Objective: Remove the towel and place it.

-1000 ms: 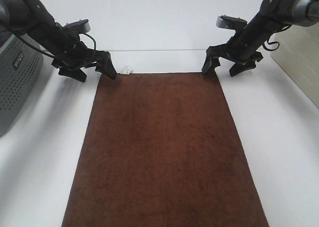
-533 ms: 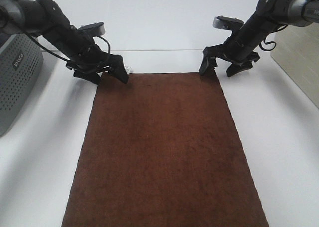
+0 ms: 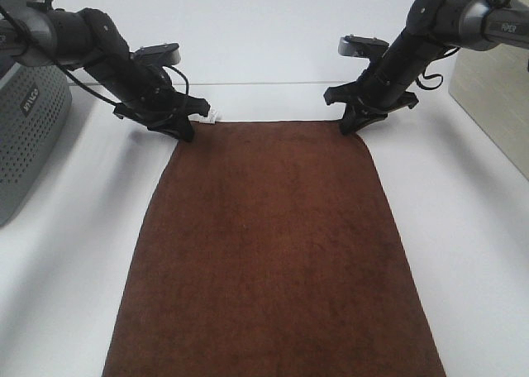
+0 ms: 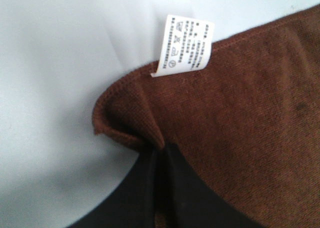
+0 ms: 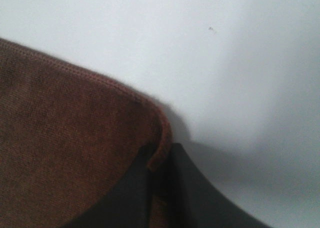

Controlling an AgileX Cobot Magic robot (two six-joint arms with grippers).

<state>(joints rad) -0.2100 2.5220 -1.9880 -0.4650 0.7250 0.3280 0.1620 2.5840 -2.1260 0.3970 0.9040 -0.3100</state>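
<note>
My left claw [image 3: 183,132] is clamped on the towel [image 3: 273,253] at its far left corner, and my right claw [image 3: 354,126] grips the far right corner; the dark brown cloth lies flat on the white desk [image 3: 463,253], with a grey basket [image 3: 25,129] well left of the towel. In the left wrist view, I see the left claw [image 4: 161,160] pinching a bunched fold of towel [image 4: 240,113] just beside its white tag [image 4: 184,45]. In the right wrist view, the right claw [image 5: 159,163] squeezes the towel's [image 5: 65,138] curled hem.
</note>
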